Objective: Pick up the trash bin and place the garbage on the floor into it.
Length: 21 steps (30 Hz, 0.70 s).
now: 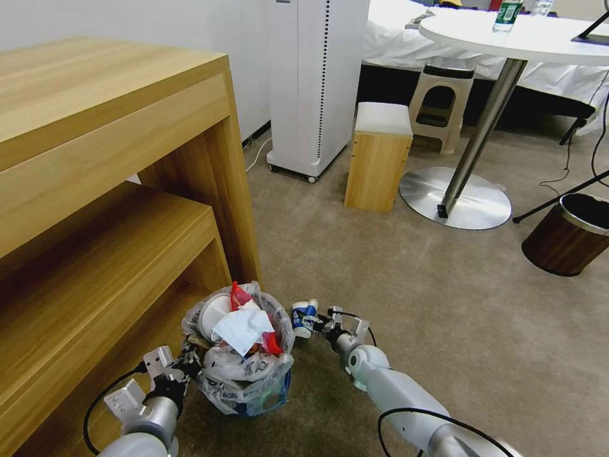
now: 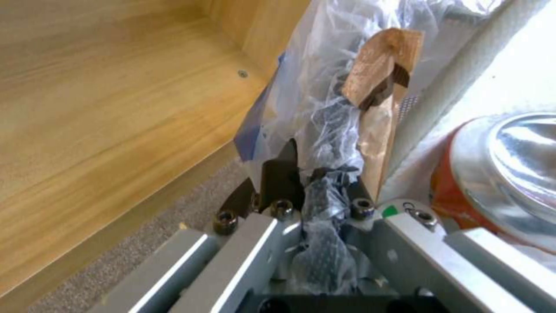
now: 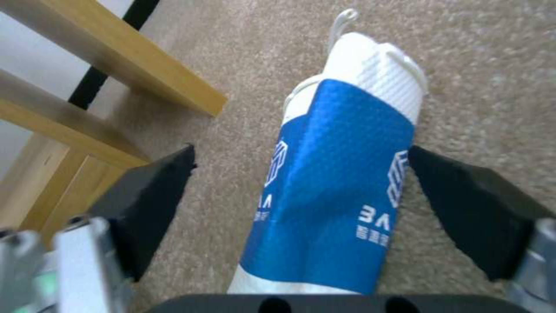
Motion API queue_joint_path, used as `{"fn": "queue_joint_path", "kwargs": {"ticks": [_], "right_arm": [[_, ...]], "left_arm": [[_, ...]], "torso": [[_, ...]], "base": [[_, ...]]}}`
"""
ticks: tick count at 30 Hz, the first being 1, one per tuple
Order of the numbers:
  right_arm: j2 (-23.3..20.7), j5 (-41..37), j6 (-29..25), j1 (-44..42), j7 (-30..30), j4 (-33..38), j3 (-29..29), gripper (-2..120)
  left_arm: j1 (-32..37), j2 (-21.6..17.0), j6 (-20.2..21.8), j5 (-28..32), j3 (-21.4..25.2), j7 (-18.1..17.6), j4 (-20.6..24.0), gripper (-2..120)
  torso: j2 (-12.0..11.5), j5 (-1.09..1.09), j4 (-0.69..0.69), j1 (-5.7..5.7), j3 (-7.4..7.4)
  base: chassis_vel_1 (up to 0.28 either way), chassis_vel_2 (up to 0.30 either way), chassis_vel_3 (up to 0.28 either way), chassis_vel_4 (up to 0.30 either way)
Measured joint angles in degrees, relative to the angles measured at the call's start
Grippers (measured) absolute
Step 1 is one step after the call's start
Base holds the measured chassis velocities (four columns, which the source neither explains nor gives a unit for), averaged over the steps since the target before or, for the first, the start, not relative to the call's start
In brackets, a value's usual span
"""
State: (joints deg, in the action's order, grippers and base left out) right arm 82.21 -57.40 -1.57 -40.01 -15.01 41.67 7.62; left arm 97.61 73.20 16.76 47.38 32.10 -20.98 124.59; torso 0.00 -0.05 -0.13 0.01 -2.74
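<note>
The trash bin [image 1: 248,382], lined with a crinkly clear bag [image 2: 324,87], sits low beside the wooden desk and is heaped with garbage: a white tissue [image 1: 244,330], a red wrapper [image 1: 238,296] and a crushed can [image 2: 510,169]. My left gripper [image 1: 187,366] [image 2: 316,178] is shut on the bin's rim and bag. Just right of the bin, a blue-white cup [image 1: 302,315] [image 3: 336,174] lies between the fingers of my right gripper [image 1: 321,324] [image 3: 300,152], low over the beige carpet floor [image 1: 412,304]. That gripper is open: one finger [image 3: 463,204] touches the cup, while the other stands apart from it.
The wooden desk [image 1: 95,190] with its lower shelf stands close on the left. Farther off are a white appliance [image 1: 314,82], a wooden stool [image 1: 379,155], a round table's metal foot [image 1: 453,197] and a dark brown bin [image 1: 568,235]. Open carpet lies to the right.
</note>
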Motion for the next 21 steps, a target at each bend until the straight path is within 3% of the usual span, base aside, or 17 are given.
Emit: {"fn": "queue_joint_path", "kwargs": {"ticks": [9, 15, 21], "right_arm": [[1.7, 1.4, -0.8, 1.2, 0.0, -2.6, -0.1, 70], [2.0, 2.4, -1.5, 0.7, 0.6, -3.1, -0.5, 45], [2.1, 3.2, -2.0, 0.4, 0.8, -3.7, -0.7, 26]], "left_arm": [[0.0, -0.2, -0.3, 0.1, 0.0, 0.0, 0.0, 1], [-0.3, -0.3, -0.4, 0.2, 0.0, 0.0, -0.3, 1], [-0.4, -0.3, -0.6, 0.2, -0.1, 0.0, -0.4, 1]], "torso": [[0.0, 0.00, 0.01, 0.00, 0.00], [0.0, 0.00, 0.00, 0.00, 0.00], [0.0, 0.00, 0.00, 0.00, 0.00]], "base": [[0.000, 0.000, 0.000, 0.000], [0.000, 0.000, 0.000, 0.000], [0.000, 0.000, 0.000, 0.000]]}}
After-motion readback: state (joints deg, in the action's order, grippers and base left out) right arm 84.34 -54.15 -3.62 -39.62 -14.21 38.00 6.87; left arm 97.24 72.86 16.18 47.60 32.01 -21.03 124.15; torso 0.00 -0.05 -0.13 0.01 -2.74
